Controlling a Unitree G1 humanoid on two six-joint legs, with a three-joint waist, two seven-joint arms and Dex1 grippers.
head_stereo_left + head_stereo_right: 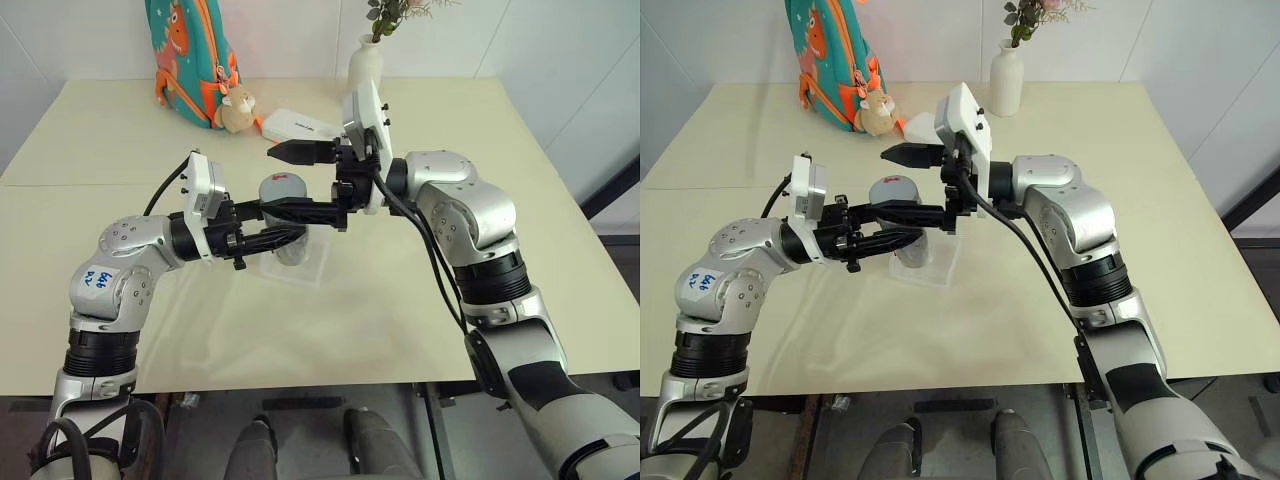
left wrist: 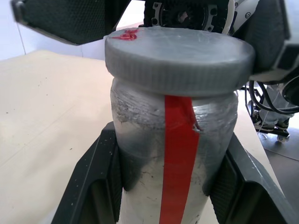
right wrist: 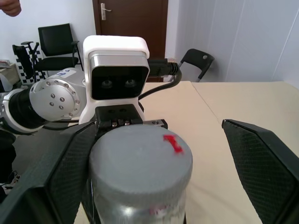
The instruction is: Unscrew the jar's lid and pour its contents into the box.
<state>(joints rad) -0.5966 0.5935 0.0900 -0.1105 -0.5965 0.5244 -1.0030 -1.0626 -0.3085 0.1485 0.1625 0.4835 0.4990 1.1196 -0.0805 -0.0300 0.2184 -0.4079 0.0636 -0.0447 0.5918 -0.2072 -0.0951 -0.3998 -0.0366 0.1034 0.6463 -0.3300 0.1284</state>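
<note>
My left gripper [image 1: 275, 238] is shut on the clear body of the jar [image 2: 173, 140], which stands upright with a red strip down its side. Its grey lid [image 3: 140, 151], marked with a small red spot, sits on top. My right gripper [image 1: 270, 180] comes in level from the right and is open. Its two black fingers [image 3: 261, 163] stand on either side of the lid, clear of it. The jar is over the shallow transparent box [image 1: 316, 266] on the table; I cannot tell whether it touches it. The contents are hidden behind the cloudy wall.
At the table's far side are a teal dinosaur backpack [image 1: 190, 55], a plush toy [image 1: 237, 110], a white case [image 1: 300, 125] and a white vase with flowers [image 1: 365, 65]. A person's hand [image 3: 9, 7] shows far off in the right wrist view.
</note>
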